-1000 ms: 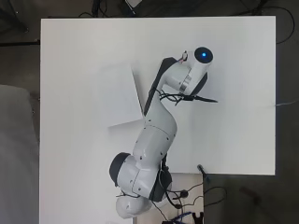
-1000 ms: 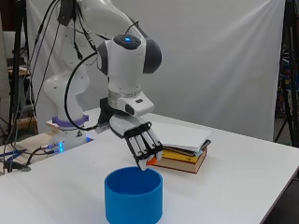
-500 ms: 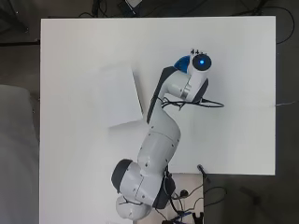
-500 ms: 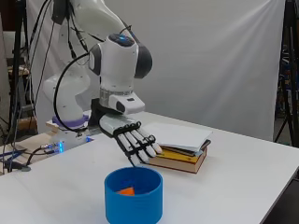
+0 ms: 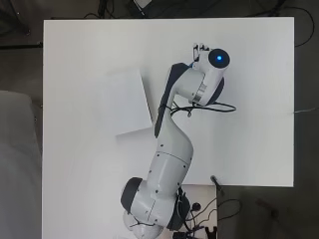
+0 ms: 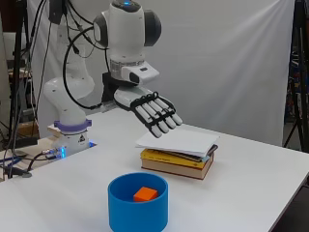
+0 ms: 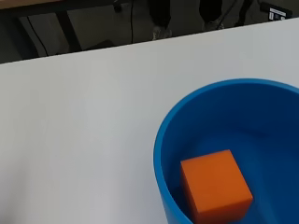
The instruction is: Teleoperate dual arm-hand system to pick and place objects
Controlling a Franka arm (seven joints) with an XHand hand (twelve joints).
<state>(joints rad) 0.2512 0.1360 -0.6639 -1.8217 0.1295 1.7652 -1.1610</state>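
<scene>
My hand (image 6: 153,112) hangs in the air above the bench (image 6: 251,169), palm down and empty, well clear of everything below it. My fingers (image 6: 161,118) are stretched out straight and lie side by side, slightly spread, pinching nothing. In the side view they point toward four o'clock, with their tips in front of the far left edge of the books (image 6: 179,155).

The orange cube (image 6: 145,194) sits inside the blue bowl (image 6: 138,207), on its floor. In the wrist view the cube (image 7: 216,185) rests close to the bowl's wall (image 7: 163,158), with one flat face up, and nothing touches it. In the side view the bowl stands on the bench at about six o'clock from my hand, apart from the books, which lie at about two o'clock from the bowl.

The books are a short stack: a thick one with a yellow edge at the bottom, thinner ones above, and a white sheet or cover on top. From overhead the stack shows as a white rectangle (image 5: 125,100) at about nine o'clock from my wrist, and only the tips of my fingers (image 5: 198,48) peek out past the arm at about twelve o'clock. The arm covers the bowl in that view, so I cannot tell its place there.
</scene>
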